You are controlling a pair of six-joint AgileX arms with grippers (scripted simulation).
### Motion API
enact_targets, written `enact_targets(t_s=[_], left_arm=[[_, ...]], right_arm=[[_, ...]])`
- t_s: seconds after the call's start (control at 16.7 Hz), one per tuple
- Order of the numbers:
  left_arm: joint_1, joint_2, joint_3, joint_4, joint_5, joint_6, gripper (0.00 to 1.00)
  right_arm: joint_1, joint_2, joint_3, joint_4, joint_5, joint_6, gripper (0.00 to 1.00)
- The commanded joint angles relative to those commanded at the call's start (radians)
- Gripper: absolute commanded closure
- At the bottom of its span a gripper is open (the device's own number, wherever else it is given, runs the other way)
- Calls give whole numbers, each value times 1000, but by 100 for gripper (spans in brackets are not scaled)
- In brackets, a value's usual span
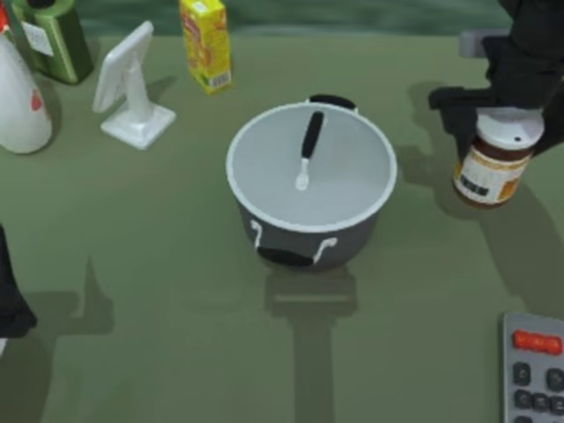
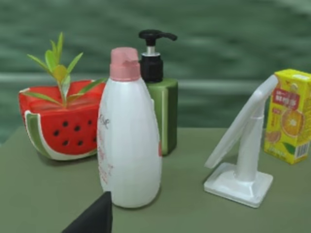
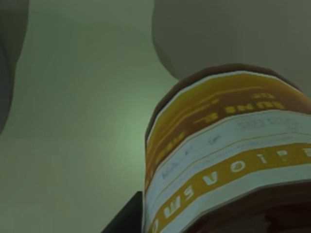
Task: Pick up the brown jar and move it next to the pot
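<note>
Item: brown jar (image 1: 495, 167), held tilted by the right gripper (image 1: 515, 123) near the desk's right edge, well apart from the pot (image 1: 310, 185); slippage is risked if the tilt is worsened.

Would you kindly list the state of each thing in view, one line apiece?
brown jar: lid on, tilted, held at the lid, right of the pot and apart from it.
right end effector: shut on the brown jar.
pot: upright, covered with its lid.
left end effector: parked at the table's left edge.
yellow carton: upright.
white bottle: upright, capped.
pump bottle: upright.
</note>
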Motion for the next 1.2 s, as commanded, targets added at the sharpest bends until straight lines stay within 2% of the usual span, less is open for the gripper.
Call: enact_targets(t_s=[0.18, 0.48, 0.9, 1.2], left_arm=[[0, 0, 0, 0, 0, 0, 0], [0, 0, 0, 0, 0, 0, 0], [0, 0, 0, 0, 0, 0, 0], [0, 0, 0, 0, 0, 0, 0]], right_arm=[[28, 21, 8, 9, 0, 70, 100], [24, 18, 2, 11, -1, 73, 100], [31, 39, -144, 181, 0, 76, 100], [32, 42, -158, 195, 0, 76, 100]])
